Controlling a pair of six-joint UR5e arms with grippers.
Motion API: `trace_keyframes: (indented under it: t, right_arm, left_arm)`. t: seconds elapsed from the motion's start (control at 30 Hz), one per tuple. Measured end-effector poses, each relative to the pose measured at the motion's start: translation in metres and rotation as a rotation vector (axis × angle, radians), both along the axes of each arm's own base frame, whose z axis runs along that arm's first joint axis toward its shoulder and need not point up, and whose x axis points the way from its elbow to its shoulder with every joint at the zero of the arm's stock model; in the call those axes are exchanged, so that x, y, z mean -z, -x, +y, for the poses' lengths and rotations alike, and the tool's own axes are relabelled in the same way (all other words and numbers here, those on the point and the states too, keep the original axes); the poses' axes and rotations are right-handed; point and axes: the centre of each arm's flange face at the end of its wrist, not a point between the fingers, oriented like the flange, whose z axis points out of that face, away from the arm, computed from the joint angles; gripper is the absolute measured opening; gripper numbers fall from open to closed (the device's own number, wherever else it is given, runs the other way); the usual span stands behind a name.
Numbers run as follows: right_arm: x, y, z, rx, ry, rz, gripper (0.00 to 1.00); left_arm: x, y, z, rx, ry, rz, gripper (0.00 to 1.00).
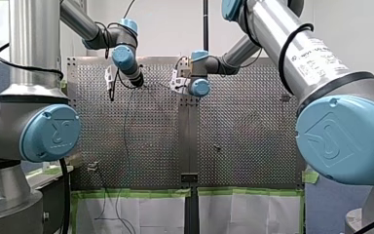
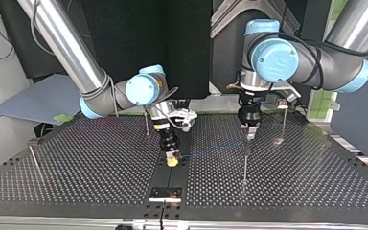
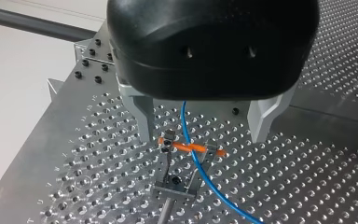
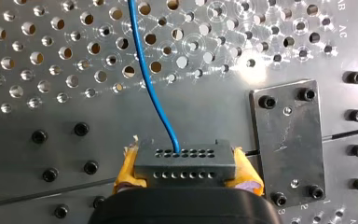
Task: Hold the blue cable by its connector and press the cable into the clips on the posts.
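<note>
Here, right tool (image 4: 187,169) gripping connector (image 4: 184,157); blue cable (image 3: 196,161) beneath wide-open left tool (image 3: 203,134), perhaps in clip (image 3: 175,184)

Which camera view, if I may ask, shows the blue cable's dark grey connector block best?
The right wrist view: the dark grey connector block sits clamped between my right gripper's yellow pads. The top view shows only those pads; the others miss it.

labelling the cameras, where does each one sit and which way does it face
Front: behind the arms, facing over the table; both arms show.
Top: across the table, facing the arms; both arms, sides crossed.
Left wrist: on my left arm, looking down open jaws at the clip.
Right wrist: on my right arm; jaws shut on the connector.
Shared: both wrist views show the blue cable.
</note>
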Motion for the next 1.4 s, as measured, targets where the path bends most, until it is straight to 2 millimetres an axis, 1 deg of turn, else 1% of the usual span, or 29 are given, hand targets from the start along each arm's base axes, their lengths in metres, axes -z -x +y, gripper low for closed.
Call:
trace_keyframes:
  t: [0.23,0.53,0.67,0.83,1.1,1.4]
  right_arm:
    - [0.001,0.001,0.000,0.000,-0.002,0.005,0.00]
    - [0.002,0.002,0.000,0.001,-0.012,0.014,0.00]
    - [0.002,0.002,0.000,0.002,-0.011,0.013,0.00]
    - [0.002,0.002,0.000,0.003,-0.010,0.012,0.00]
    - [0.002,0.002,-0.001,0.003,-0.010,0.012,0.00]
    - [0.002,0.002,-0.001,0.003,-0.010,0.012,0.00]
  left_arm:
    - [-0.001,-0.002,0.000,0.002,-0.039,-0.016,0.99]
    - [-0.007,-0.010,0.004,-0.063,-0.071,-0.085,0.99]
    - [0.000,-0.015,0.006,-0.100,-0.075,-0.082,0.99]
    - [0.006,-0.016,0.006,-0.106,-0.083,-0.063,0.99]
    - [0.010,-0.012,0.002,-0.068,-0.088,-0.027,0.99]
    - [0.006,-0.010,-0.012,-0.038,-0.071,-0.071,0.99]
